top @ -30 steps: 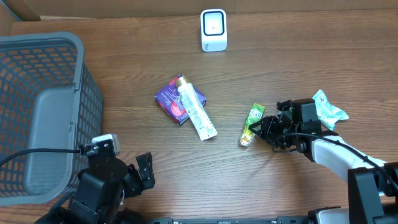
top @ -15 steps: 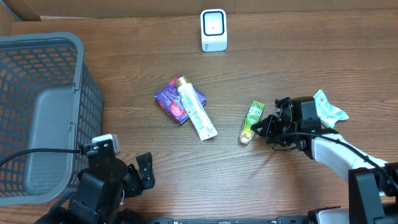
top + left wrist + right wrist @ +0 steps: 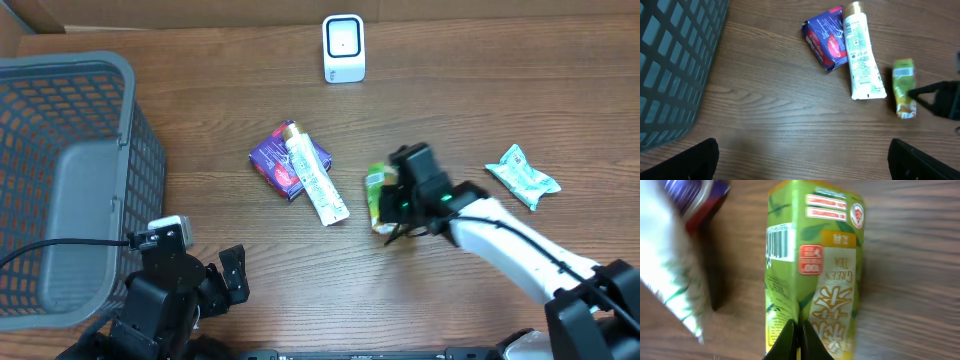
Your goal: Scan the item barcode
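The item is a green tea carton (image 3: pixel 812 265) with a barcode (image 3: pixel 780 242) on its side panel. My right gripper (image 3: pixel 799 337) is shut on the carton's near edge, its two fingertips pinched together on a fold. Overhead, the carton (image 3: pixel 377 195) is at mid-table, right beside the white tube (image 3: pixel 316 181), with the right gripper (image 3: pixel 397 205) just to the right of it. The white scanner (image 3: pixel 343 48) stands at the table's far edge. My left gripper (image 3: pixel 805 167) is open over bare wood near the front left, holding nothing.
A purple packet (image 3: pixel 279 160) lies under the tube's top end. A teal packet (image 3: pixel 522 176) lies at the right. A grey mesh basket (image 3: pixel 60 180) takes up the left side. The left wrist view shows the carton (image 3: pixel 903 89) far off to its right.
My right gripper closed on the green carton and carried it left, from mid-right to beside the white tube. The left arm has not moved.
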Available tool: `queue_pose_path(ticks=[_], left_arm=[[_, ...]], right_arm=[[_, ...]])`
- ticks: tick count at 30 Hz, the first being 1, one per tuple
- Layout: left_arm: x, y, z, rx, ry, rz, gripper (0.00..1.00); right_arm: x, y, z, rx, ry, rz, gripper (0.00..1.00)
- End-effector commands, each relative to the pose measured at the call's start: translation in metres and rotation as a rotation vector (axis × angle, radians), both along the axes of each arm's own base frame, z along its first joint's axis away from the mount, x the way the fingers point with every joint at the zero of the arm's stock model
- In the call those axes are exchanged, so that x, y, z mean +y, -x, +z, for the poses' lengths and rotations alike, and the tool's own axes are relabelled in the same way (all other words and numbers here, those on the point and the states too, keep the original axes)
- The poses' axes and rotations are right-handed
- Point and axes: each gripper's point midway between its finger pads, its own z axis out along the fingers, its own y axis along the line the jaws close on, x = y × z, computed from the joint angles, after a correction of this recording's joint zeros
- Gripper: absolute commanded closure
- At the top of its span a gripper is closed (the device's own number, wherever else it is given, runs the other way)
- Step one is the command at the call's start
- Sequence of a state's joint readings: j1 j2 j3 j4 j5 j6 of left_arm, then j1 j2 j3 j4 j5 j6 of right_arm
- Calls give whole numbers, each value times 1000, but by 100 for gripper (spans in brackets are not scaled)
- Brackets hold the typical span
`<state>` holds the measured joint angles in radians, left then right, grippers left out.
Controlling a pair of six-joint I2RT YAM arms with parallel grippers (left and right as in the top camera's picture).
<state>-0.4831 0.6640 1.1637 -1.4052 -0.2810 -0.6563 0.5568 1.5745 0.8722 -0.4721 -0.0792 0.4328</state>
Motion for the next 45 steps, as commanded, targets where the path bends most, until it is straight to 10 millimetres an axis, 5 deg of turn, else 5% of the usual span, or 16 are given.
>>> queue_pose_path(ticks=[1,3,5,9,13,15,20,27,33,37,45], left_arm=[[0,-1,0,-2,7,14,0],[0,-1,0,-2,7,14,0],[0,-1,0,-2,7,14,0],[0,-1,0,-2,7,14,0],[0,-1,0,-2,7,14,0],[0,-1,0,-2,7,14,0],[0,-1,0,-2,7,14,0],[0,-1,0,-2,7,14,0],[0,-1,0,-2,7,14,0],[0,-1,0,-2,7,14,0],[0,-1,0,-2,7,14,0]], right_arm=[[-6,0,-14,-10,111,5,81],[-7,3,-16,7,106,-19,56],[-8,-1,-11,10,89,-50,49],[-10,-12,16,4,55,-28,46],[-19,-18,41,-16,114,101,30],[-24,-16,41,-28,159,194,23],[-35,-4,18,-9,253,358,21],[-30,21,-24,136,217,452,21],[-29,20,-37,156,221,457,25],[-28,18,-38,164,208,415,34],[-23,15,-35,173,146,369,73]])
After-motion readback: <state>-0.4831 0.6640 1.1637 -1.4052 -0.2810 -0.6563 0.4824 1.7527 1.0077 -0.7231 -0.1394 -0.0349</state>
